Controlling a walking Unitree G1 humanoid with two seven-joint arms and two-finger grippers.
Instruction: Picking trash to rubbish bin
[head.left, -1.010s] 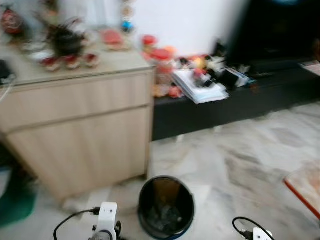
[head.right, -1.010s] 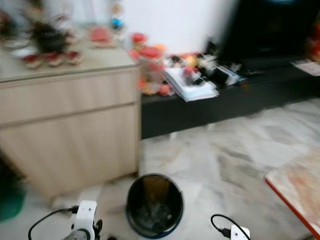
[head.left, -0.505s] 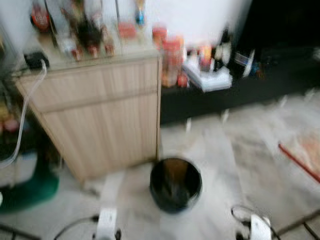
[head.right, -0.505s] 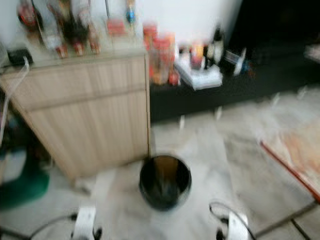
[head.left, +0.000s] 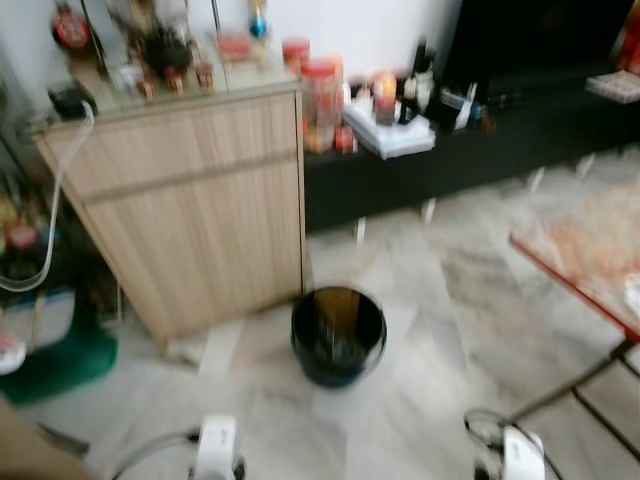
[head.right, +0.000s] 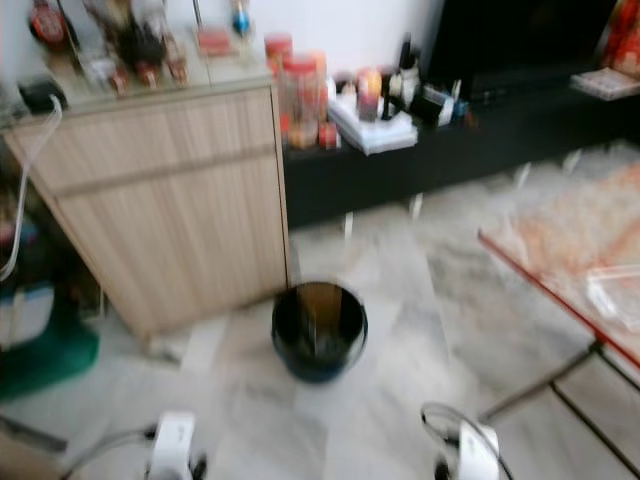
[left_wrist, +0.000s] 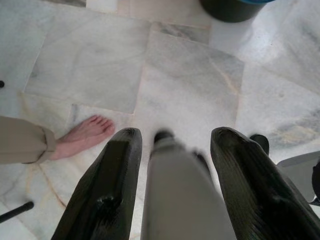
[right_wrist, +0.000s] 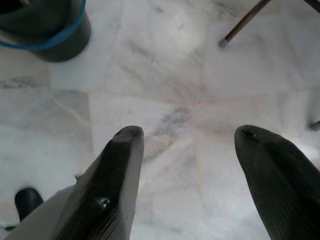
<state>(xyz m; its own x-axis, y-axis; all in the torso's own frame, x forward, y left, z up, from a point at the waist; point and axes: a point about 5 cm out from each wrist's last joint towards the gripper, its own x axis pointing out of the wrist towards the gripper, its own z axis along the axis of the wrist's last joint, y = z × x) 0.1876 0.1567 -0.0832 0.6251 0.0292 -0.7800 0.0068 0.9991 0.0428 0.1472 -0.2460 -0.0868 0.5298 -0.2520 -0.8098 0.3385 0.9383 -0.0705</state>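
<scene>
Black rubbish bin (head.left: 338, 335) stood on marble floor (head.left: 430, 330) beside wooden cabinet (head.left: 190, 210) — left hand (left_wrist: 172, 150) and right hand (right_wrist: 190, 150) both hung spread, nothing held.

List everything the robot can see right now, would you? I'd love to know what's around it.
Rubbish bin: one, black, on the floor in front of the robot, beside the cabinet.
Cabinet: one, light wood, to the left, blurred ornaments on top.
Low bench: one, black, along the wall, with jars, bottles and a white stack.
Table: one, red-edged, pale top, on thin dark legs, to the right.
Green object: one, on the floor left of the cabinet; too blurred to name.
Floor: pale marble tiles.
Person's bare foot: one, with a beige trouser leg, on the tiles near the left gripper.
Left gripper: black fingers open, pointing at the floor.
Right gripper: black fingers open, over the tiles near the bin.
</scene>
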